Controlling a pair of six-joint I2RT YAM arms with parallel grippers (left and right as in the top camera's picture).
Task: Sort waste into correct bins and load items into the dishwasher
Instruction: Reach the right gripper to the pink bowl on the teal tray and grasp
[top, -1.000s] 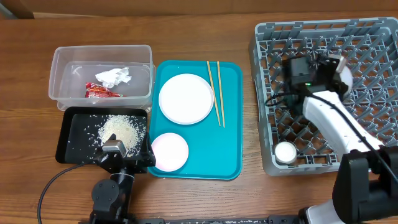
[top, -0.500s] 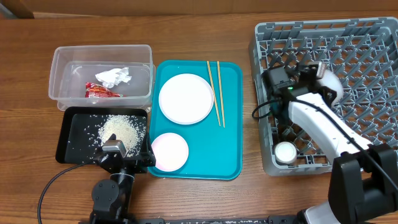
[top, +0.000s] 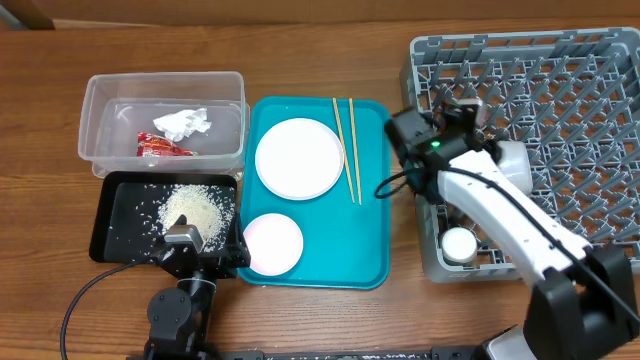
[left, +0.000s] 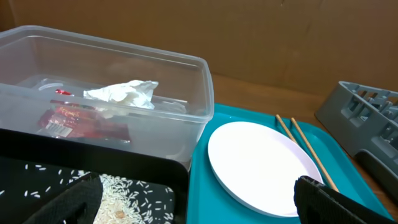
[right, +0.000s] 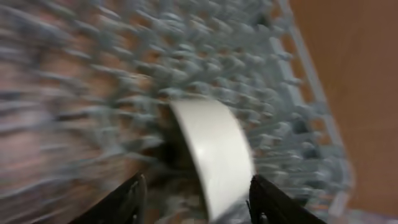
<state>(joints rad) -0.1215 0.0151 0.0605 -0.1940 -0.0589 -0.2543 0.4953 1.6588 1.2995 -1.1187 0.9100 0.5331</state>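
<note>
No legible text or labels.

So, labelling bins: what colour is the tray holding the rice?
The tray is black; overhead view shows it best.

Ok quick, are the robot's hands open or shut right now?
Left gripper: open, holding nothing.
Right gripper: open; picture blurry, seems empty.

Your left arm (top: 178, 312) sits low at the near edge of the table (top: 320, 40), toward the left corner, folded short. Its left gripper (left: 199, 210) points at the far edge, fingers (left: 74, 200) wide apart and empty. Your right arm (top: 520, 225) reaches from the near right corner diagonally toward the table's middle. The right gripper (right: 198, 200) shows blurred in its wrist view, fingers spread.
</note>
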